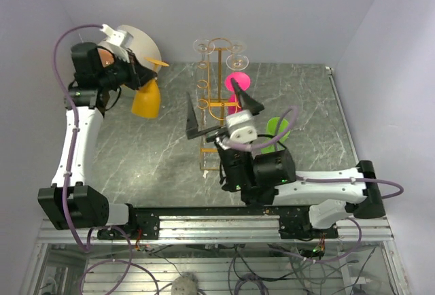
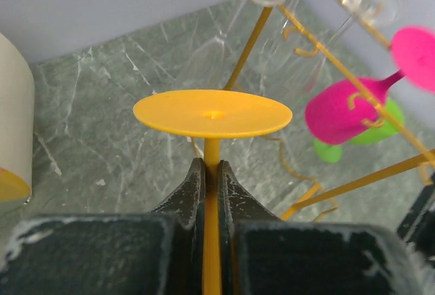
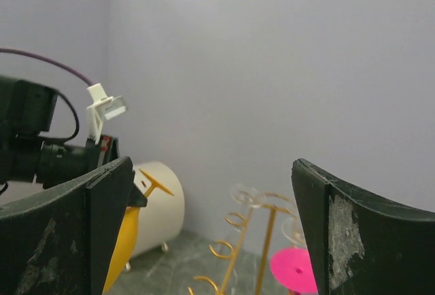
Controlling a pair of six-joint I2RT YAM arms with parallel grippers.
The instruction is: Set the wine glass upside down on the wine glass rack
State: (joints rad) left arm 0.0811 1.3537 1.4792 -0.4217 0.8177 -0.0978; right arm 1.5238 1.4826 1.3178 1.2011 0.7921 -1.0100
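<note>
My left gripper is shut on the stem of a yellow-orange wine glass. The glass hangs foot up and bowl down at the back left, above the table. The wine glass rack, a golden wire frame with ring hooks, stands at the table's middle, to the right of the held glass and apart from it. My right gripper is open wide and empty, raised just in front of the rack.
A pink glass and three clear glasses hang on the rack. A green glass sits just right of the rack, partly behind my right arm. A white cylinder stands in the back left corner. Walls close the back and sides.
</note>
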